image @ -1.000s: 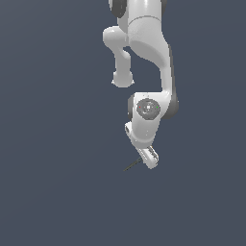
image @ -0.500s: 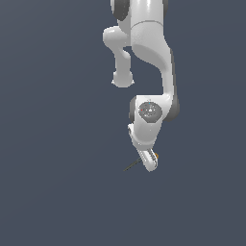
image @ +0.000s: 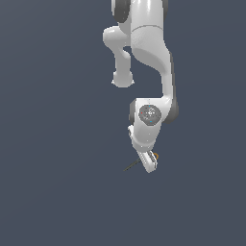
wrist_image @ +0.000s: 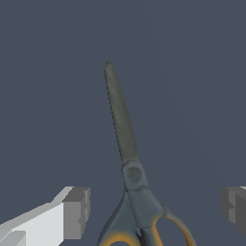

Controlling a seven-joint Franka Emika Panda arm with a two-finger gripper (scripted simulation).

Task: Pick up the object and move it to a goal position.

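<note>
The scissors (wrist_image: 126,139) lie flat on the dark grey floor, closed, with a thin dark blade and two orange-yellow ring handles cut off by the picture's edge. My gripper (wrist_image: 156,211) is open and stands low over them, with one grey fingertip (wrist_image: 77,212) on each side of the pivot and handles, not touching. In the exterior view the gripper (image: 149,165) hangs under the white arm. Only the blade tip (image: 130,167) and a bit of orange handle (image: 155,156) stick out from behind it.
The plain dark grey floor (image: 57,192) runs all around. The white arm (image: 149,53) comes down from the exterior view's top. Nothing else shows.
The arm's wrist has sunk slightly toward the scissors over the last second. The scissors have not moved.
</note>
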